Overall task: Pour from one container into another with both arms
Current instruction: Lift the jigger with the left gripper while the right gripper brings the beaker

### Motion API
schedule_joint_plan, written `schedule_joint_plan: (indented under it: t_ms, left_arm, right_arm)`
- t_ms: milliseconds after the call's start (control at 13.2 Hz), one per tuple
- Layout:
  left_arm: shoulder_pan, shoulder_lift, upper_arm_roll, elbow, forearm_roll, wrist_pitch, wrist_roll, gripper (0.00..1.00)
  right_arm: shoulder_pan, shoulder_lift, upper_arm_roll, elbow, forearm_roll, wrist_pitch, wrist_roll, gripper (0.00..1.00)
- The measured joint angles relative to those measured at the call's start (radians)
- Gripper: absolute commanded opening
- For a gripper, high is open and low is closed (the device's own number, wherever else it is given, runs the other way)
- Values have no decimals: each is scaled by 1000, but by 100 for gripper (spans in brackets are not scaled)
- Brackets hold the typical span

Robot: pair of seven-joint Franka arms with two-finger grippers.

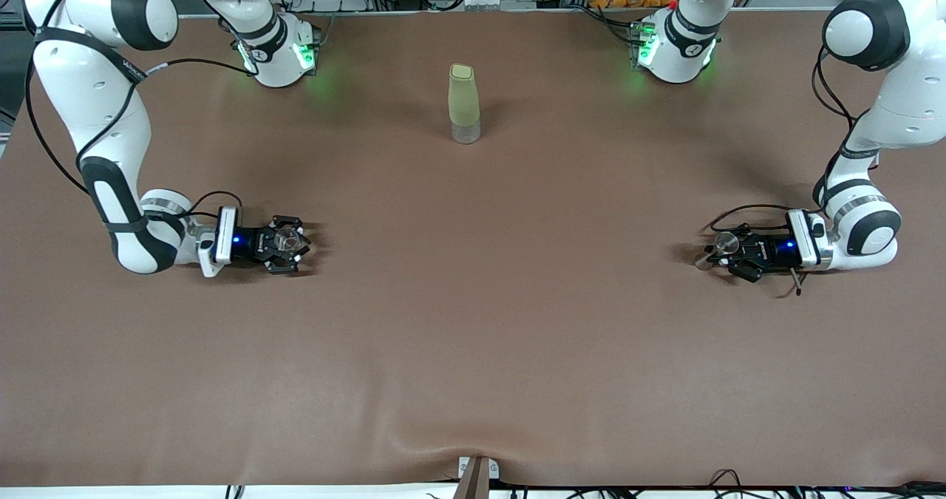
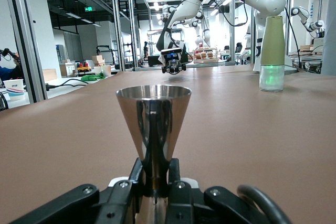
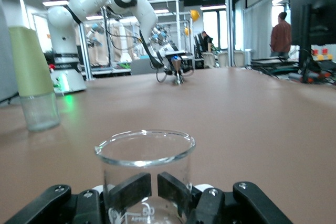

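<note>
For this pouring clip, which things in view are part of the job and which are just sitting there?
Part of the job:
- metal cup, held shut in the left gripper
- glass beaker, held shut in the right gripper

Just there:
- green-topped bottle, standing alone mid-table, nearer the arms' bases than either gripper
- brown table cover

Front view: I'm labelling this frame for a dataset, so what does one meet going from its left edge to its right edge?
right gripper shut on glass beaker → green-sleeved bottle → metal funnel, held in shut left gripper.
</note>
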Motion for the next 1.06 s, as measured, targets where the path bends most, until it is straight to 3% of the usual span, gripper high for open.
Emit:
schedule_joint_plan:
  t_ms: [380,608,759,1063]
  left_arm:
    - [0,0,0,2,0,-1,0,0]
    - [-8,0,-6,30,0,-5,-11,0]
    - [-13,-3,-46,40,0,-28,-29,0]
    - [-95,-41,-106,49,0,-28,-112,0]
  right_arm:
    - [54,-117,1,0,8,-85,161,0]
    - [77,-280,2,-83,41,-95,297,0]
    - [100,-382,2,-151,80,-94,367,0]
    - [159,-517,1,-263,140,-63,451,0]
